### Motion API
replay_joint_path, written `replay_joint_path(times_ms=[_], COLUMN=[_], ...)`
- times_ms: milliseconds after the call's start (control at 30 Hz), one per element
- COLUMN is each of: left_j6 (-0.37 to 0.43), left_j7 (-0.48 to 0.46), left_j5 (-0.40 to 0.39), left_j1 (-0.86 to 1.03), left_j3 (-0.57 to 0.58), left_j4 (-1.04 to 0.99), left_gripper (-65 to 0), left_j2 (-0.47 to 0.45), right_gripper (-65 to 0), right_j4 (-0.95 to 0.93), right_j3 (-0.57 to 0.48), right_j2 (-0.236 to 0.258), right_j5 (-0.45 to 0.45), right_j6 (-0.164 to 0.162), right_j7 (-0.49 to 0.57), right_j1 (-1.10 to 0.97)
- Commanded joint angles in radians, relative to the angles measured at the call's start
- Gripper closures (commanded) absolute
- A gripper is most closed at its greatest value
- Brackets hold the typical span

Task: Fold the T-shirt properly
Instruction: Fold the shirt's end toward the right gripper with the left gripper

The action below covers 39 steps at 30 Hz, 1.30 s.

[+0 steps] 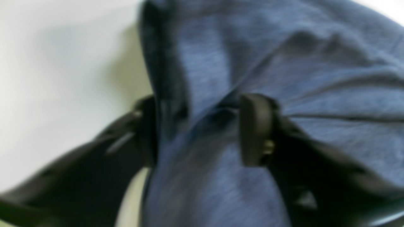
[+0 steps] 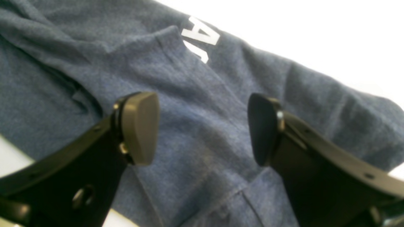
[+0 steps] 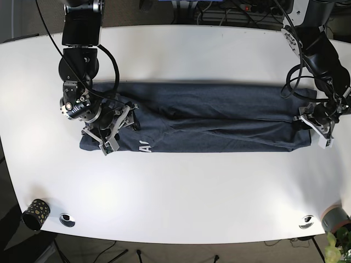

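White table (image 3: 192, 49), bare around the T-shirt (image 3: 219, 118). T-shirt spread as a long folded band across the table's middle. Risk: uneven fold or dragged band if only one end lifts, since neither end is gripped yet. Left gripper (image 1: 202, 129): closing on bunched cloth at one end. Right gripper (image 2: 202, 129): spread wide over the other end, grasping nothing.

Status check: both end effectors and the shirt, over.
Left end effector closing on T-shirt edge. Right end effector open over the shirt, gripping nothing. Shirt folded lengthwise into a band. Nothing in the way.
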Motion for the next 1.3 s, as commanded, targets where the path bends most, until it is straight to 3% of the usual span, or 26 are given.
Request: replay_joint_path(times_ms=[0,200,300,367,467,767,1067,1267], left_j6=[-0.001,-0.001,-0.001,-0.001,-0.001,-0.001,-0.001,-0.001], left_j7=[0.046,0.02,0.026,0.038,0.038,0.079,0.102,0.044], left_j5=[0.022,0.025,0.03,0.025,0.027,0.031,0.03,0.03], left_j1=[-0.006,-0.006,0.009,0.046,0.125,0.2,0.145,0.111], left_j3=[0.007,0.007,0.057,0.171,0.249,0.419,0.551,0.608], left_j4=[0.0,0.031,0.091,0.2,0.413,0.752,0.706,0.606], left_gripper=[-18.5,-4.7,-4.3,-3.8,-3.5,-0.3,-0.3,-0.4], left_j2=[0.01,0.014,0.014,0.014,0.021,0.142,0.318,0.375], right_gripper=[-42.2,-42.2,-42.2,-42.2,-42.2,-42.2,-42.2,-42.2], right_j4=[0.031,0.029,0.029,0.028,0.029,0.029,0.029,0.029], right_j3=[0.003,0.003,0.003,0.003,0.003,0.003,0.003,0.003], right_j2=[0.006,0.006,0.006,0.006,0.006,0.006,0.007,0.012], right_j5=[0.016,0.016,0.016,0.016,0.016,0.016,0.016,0.016], right_j6=[0.003,0.003,0.003,0.003,0.003,0.003,0.003,0.003], right_j7=[0.021,0.021,0.021,0.021,0.019,0.019,0.019,0.019], right_j1=[0.021,0.019,0.019,0.019,0.018,0.009,0.007,0.009])
